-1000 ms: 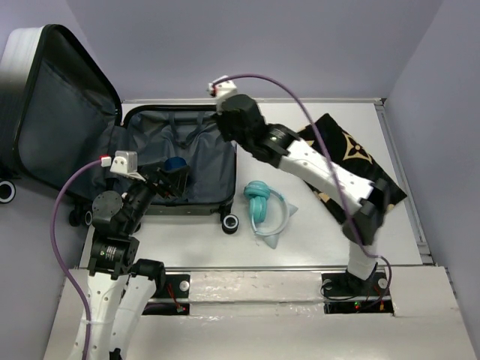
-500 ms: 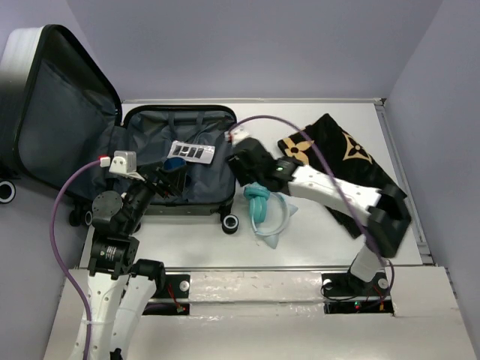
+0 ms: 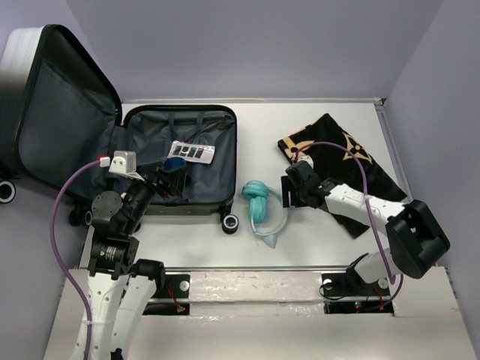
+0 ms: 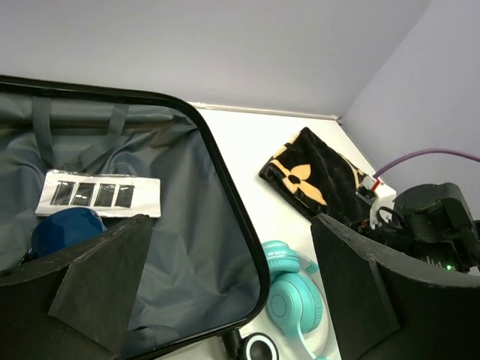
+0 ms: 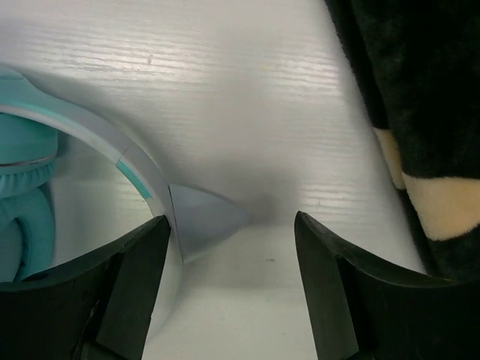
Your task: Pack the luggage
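Note:
The luggage [image 3: 214,176] lies open at the left, its lid [image 3: 60,112] raised. On its grey lining [image 4: 172,195] rest a silver packet [image 3: 192,152] [image 4: 99,193] and a blue object [image 3: 175,163] [image 4: 67,229]. My left gripper [image 3: 171,180] [image 4: 232,285] hangs open over the case's near part and holds nothing. Teal headphones [image 3: 259,206] [image 4: 289,289] with cat ears lie right of the case. Low over the table, my right gripper [image 3: 287,195] [image 5: 232,285] is open, with the headband [image 5: 90,142] and one cat ear [image 5: 202,217] by its left finger.
A black cloth with tan flowers [image 3: 345,161] [image 5: 420,97] lies just right of my right gripper. One wheel of the case [image 3: 231,223] sits by the headphones. Purple walls close in the table's back and right sides.
My right arm has drawn back from the luggage, leaving the silver packet inside, and dropped to the table beside the headphones. Its jaws have opened. The left arm has not moved.

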